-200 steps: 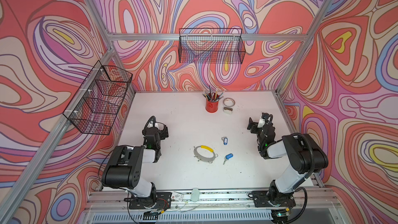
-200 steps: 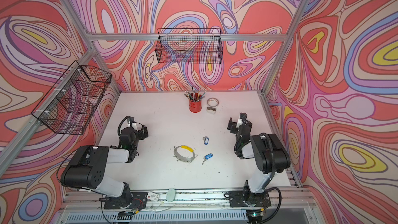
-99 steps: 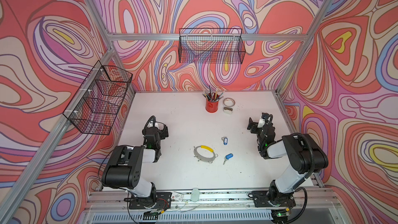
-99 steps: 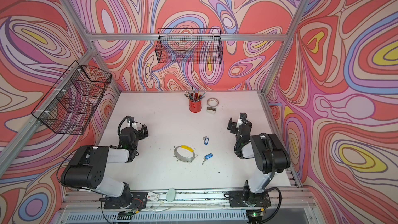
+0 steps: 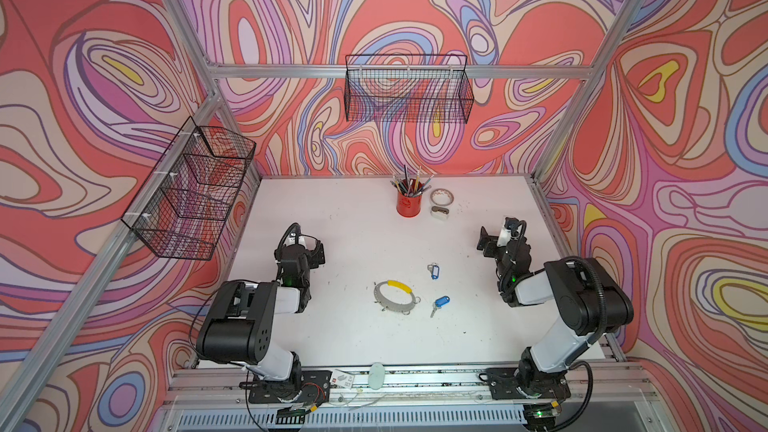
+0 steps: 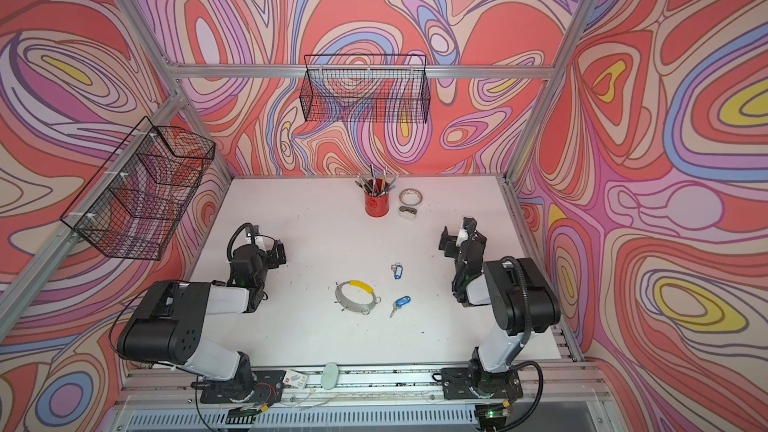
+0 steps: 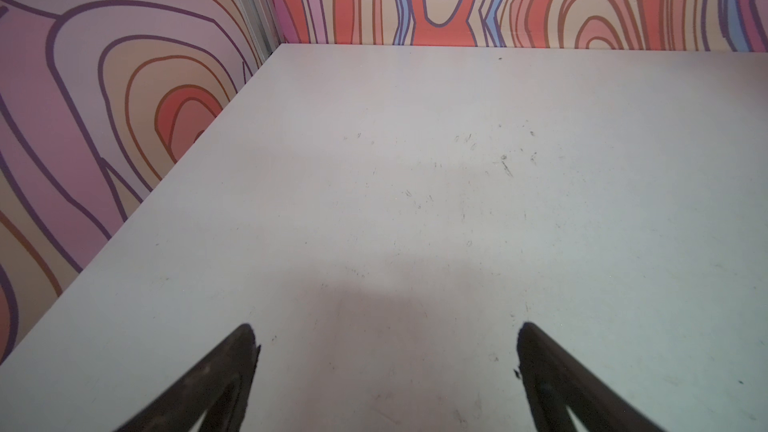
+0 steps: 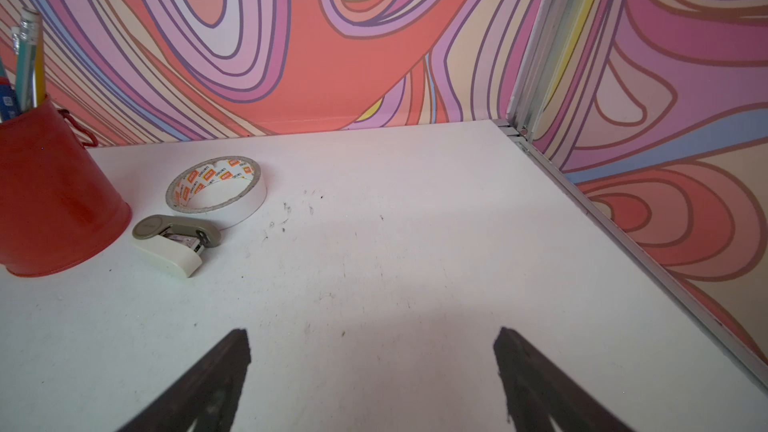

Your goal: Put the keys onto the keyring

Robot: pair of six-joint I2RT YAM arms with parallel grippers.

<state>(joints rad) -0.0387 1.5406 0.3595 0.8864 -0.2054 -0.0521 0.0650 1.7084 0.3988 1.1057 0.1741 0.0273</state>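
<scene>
Top views: the keyring [image 5: 395,297] lies at centre frame with the keys [image 5: 434,271] just right of it, unthreaded; nothing has shifted from the earlier frames. Left wrist view: left gripper [image 7: 384,342], jaws apart, over bare table [image 7: 415,160]. Right wrist view: right gripper [image 8: 372,347], jaws apart and empty; the thin keys, lying flat, may slip during pickup.

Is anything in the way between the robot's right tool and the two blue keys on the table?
No, nothing visible does. Only bare white table lies between the open right tool and the keys. The keyring lies beside the keys with nothing between. The red pencil cup and tape roll stand farther back.
</scene>
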